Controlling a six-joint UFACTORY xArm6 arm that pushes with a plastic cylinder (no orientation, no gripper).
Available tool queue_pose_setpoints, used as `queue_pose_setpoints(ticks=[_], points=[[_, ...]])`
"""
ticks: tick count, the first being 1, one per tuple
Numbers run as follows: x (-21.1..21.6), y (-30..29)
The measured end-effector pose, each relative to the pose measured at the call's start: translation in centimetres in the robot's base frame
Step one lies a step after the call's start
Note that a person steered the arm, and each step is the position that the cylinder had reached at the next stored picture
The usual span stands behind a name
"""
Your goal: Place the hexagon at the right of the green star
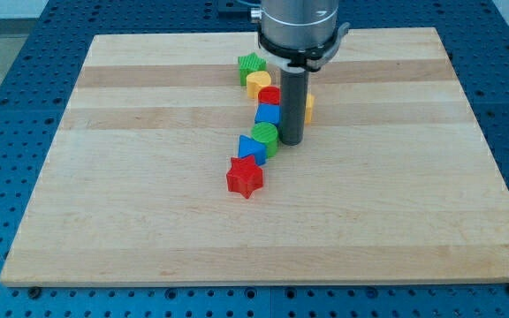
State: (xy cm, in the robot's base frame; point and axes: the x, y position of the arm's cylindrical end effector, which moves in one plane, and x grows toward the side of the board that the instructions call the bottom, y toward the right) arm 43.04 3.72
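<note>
The green star [251,64] lies near the view's top centre on the wooden board [148,203]. A yellow block [309,108], probably the hexagon, shows only as a sliver to the right of my dark rod, which hides most of it. My tip [291,142] rests on the board just right of the green round block [265,137], below and left of that yellow block. The yellow block sits lower and further right than the green star.
A chain of blocks runs down from the green star: yellow heart [257,83], red round block [270,94], blue cube [268,115], the green round block, blue triangle [249,148], red star [245,177]. The rod stands against the chain's right side.
</note>
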Motion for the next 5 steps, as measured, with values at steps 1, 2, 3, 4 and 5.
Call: queue_pose_setpoints(ticks=[1, 2, 3, 4, 5], points=[[-2.0, 0.3], [-5.7, 0.3], [-8.6, 0.3], [-11.4, 0.3], [-12.2, 0.3]])
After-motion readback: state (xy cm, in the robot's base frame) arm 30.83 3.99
